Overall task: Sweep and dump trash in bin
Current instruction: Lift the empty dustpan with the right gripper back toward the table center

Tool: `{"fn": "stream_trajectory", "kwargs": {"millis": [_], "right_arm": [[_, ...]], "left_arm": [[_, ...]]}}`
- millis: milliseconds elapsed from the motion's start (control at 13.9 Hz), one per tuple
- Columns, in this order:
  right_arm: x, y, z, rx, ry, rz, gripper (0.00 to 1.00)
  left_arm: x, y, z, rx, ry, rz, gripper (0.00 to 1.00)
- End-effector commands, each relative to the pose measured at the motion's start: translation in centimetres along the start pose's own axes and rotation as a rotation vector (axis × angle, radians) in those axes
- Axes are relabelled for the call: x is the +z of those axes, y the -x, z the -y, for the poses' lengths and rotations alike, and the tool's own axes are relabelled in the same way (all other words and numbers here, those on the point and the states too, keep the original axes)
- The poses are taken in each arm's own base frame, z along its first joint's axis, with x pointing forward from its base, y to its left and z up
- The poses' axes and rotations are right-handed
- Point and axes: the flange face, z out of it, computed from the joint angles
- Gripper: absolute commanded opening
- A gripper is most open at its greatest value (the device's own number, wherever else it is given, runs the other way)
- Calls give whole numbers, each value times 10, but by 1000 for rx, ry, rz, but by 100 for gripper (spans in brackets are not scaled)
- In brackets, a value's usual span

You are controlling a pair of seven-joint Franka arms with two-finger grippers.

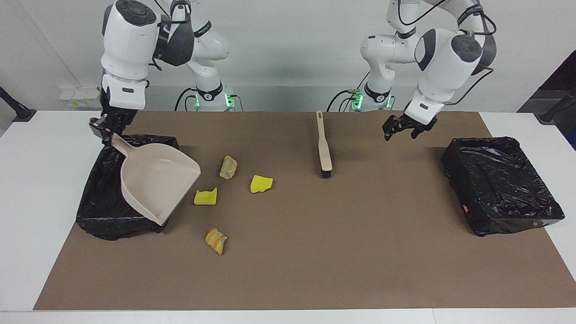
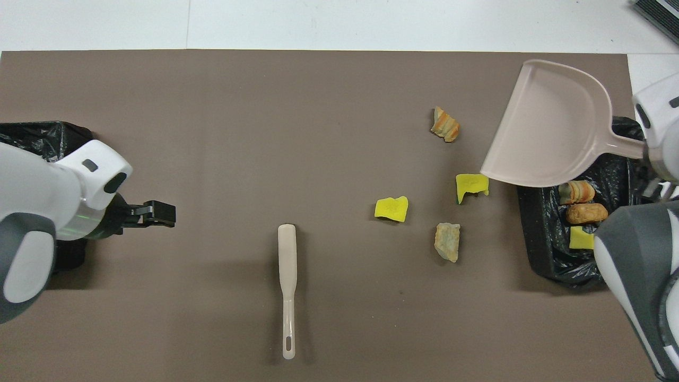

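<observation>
1. The right gripper [image 1: 104,128] is clamped on the handle of the dustpan [image 1: 155,182] and carries it in the air over the bin [image 1: 96,216] at the right arm's end of the brown mat [image 1: 315,270]; the pan's open lip tips down toward the loose pieces, which looks like a return for another load.
2. 3 pieces of trash [image 2: 581,212] already lie in that bin.
3. 4 pieces remain on the mat beside the bin: 2 yellow chunks [image 1: 261,183] and 2 tan lumps [image 1: 216,240], the striped lump nearest the mat's edge away from the robots.
4. The left gripper [image 1: 401,130] hangs spread wide and empty over the mat near the second bin [image 1: 501,184], at the left arm's end.
5. The brush [image 1: 323,146] lies flat near the mat's robot-side edge, apart from both grippers, so sweeping probably needs it picked up first.
</observation>
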Motion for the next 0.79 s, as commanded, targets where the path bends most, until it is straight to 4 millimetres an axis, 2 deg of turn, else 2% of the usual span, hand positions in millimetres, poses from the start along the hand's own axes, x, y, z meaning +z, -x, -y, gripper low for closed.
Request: {"fn": "stream_trajectory", "kwargs": {"millis": [0, 144, 288, 432, 576, 721], "right_arm": [[-23, -67, 29, 253, -70, -98, 0], [-27, -117, 45, 386, -102, -108, 0], [-30, -173, 56, 505, -135, -97, 0], [-33, -228, 59, 720, -208, -90, 0], [-40, -272, 66, 829, -242, -116, 0], [-35, -311, 83, 968, -271, -116, 0]], "left_arm": [[-39, -13, 26, 44, -14, -16, 100], [-60, -16, 39, 43, -9, -47, 100], [-89, -14, 37, 46, -9, -59, 100], [-117, -9, 36, 50, -10, -61, 100], [-133, -10, 36, 53, -24, -42, 100], [-136, -17, 35, 69, -66, -30, 100]]}}
